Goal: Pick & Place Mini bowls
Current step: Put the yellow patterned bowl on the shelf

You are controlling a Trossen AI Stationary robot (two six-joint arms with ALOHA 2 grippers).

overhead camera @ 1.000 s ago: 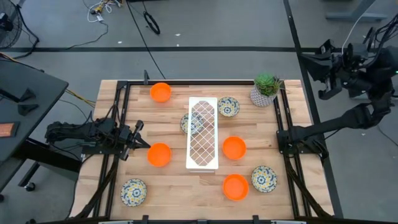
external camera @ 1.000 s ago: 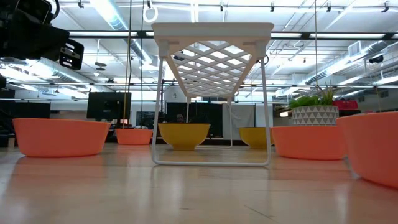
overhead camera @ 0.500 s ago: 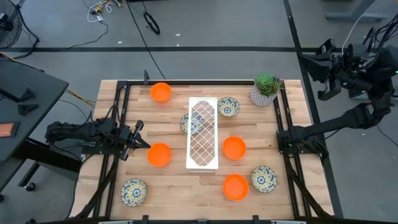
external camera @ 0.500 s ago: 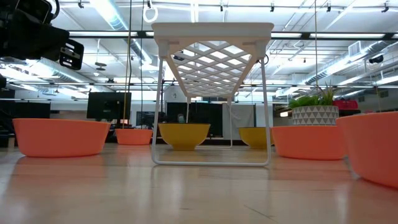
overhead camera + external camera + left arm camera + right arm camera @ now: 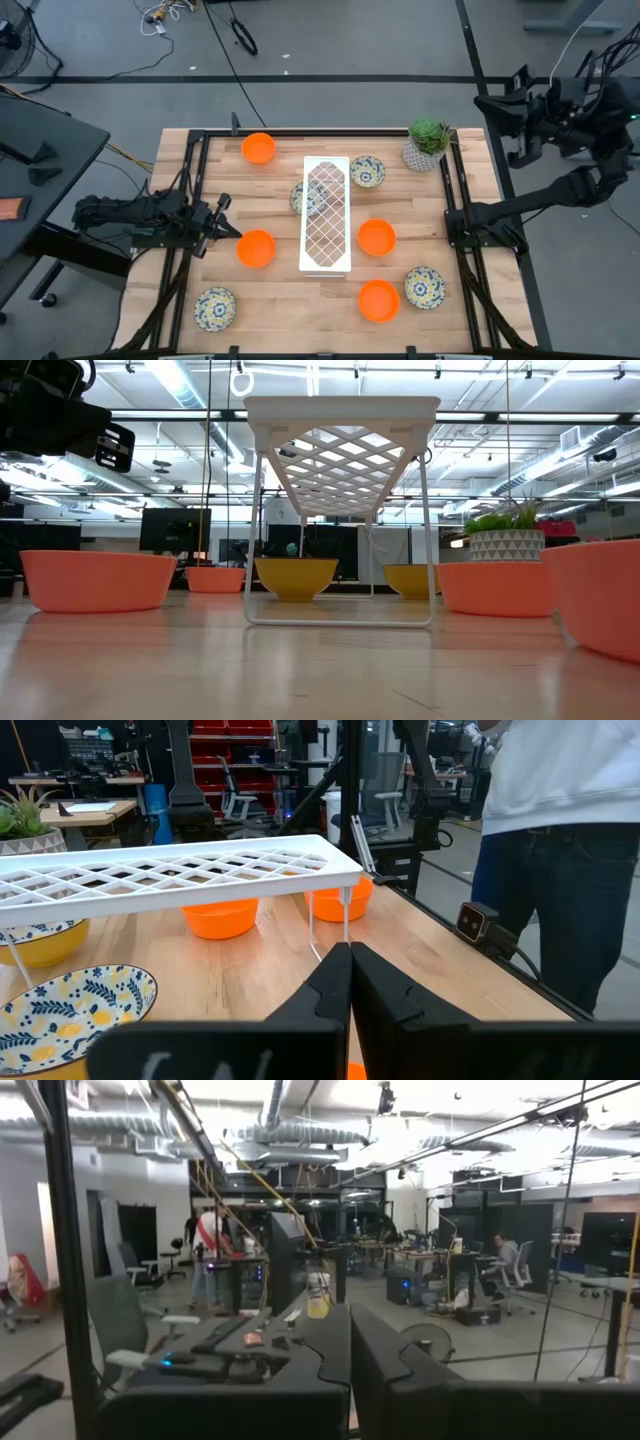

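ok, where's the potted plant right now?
High view: the potted plant stands at the table's far right corner, just right of a floral bowl beside the white rack.

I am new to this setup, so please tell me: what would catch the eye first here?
A white lattice rack stands mid-table, with orange bowls and floral bowls scattered around it and one floral bowl partly under it. A potted plant sits at the far right corner. The left gripper, shut, is held in the air, well above the level of the orange bowls.

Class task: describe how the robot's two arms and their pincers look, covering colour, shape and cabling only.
Both arms are black, built of jointed segments with dark cables bundled along them. The left pincer ends in two slim black fingers that taper to a point. The right pincer has the same two dark, flat-sided fingers. No markings or labels are legible on either.
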